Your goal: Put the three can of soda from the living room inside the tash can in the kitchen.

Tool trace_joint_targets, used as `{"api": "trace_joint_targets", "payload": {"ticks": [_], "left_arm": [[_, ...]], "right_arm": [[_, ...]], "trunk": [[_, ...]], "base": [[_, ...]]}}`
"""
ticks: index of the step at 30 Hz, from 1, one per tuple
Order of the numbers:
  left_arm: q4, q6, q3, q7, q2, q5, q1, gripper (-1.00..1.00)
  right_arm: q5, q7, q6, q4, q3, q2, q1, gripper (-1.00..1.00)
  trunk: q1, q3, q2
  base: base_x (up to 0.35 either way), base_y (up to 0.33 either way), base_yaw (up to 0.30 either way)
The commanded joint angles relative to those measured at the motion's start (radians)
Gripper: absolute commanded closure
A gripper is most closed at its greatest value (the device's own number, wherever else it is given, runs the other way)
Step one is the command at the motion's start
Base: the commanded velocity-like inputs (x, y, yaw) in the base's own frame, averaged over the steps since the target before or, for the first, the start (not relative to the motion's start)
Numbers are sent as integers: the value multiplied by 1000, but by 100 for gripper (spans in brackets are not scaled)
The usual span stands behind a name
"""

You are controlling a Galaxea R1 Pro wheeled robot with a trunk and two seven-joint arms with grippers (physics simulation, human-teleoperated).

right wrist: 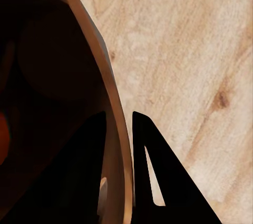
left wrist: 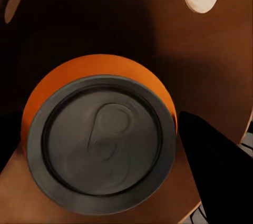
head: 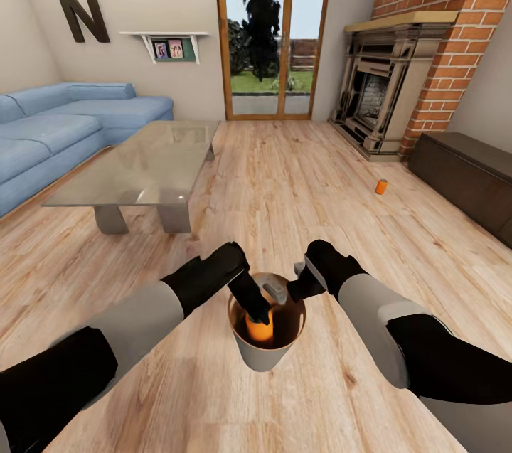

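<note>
In the head view the grey tash can point(head: 263, 355) hangs low in front of me over the living room's wood floor. My right gripper point(head: 295, 287) is shut on its rim, one finger inside the wall and one outside point(right wrist: 124, 174). My left gripper point(head: 257, 311) reaches down into the bin and is shut on an orange can of soda point(head: 259, 330). The left wrist view shows that can's grey top point(left wrist: 100, 139) close up, with a black finger point(left wrist: 216, 176) against its side. A second orange can of soda point(head: 381, 186) stands on the floor at the right, in front of the dark cabinet.
A glass-topped coffee table point(head: 107, 191) stands ahead on the left, with the blue sofa point(head: 50, 133) behind it. On the right are the brick fireplace point(head: 384, 94) and a long dark low cabinet point(head: 469, 176). Glass doors point(head: 274, 30) close the far wall.
</note>
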Motion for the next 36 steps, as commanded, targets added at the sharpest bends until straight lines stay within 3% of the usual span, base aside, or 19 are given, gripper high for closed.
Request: {"api": "trace_joint_targets", "payload": {"ticks": [1, 20, 21, 36], "left_arm": [[0, 0, 0, 2, 0, 0, 3, 100], [35, 0, 0, 55, -1, 2, 20, 100], [35, 0, 0, 55, 0, 2, 20, -100], [29, 0, 1, 63, 9, 5, 20, -100]], "right_arm": [[-27, 5, 3, 0, -7, 0, 0, 100], [-27, 5, 3, 0, -7, 0, 0, 100], [-27, 5, 3, 0, -7, 0, 0, 100], [-28, 5, 3, 2, -7, 0, 0, 100]], "trunk": [[0, 0, 0], [0, 0, 0], [0, 0, 0], [0, 0, 0]], "base": [[0, 0, 0], [0, 0, 0], [0, 0, 0], [0, 0, 0]]}}
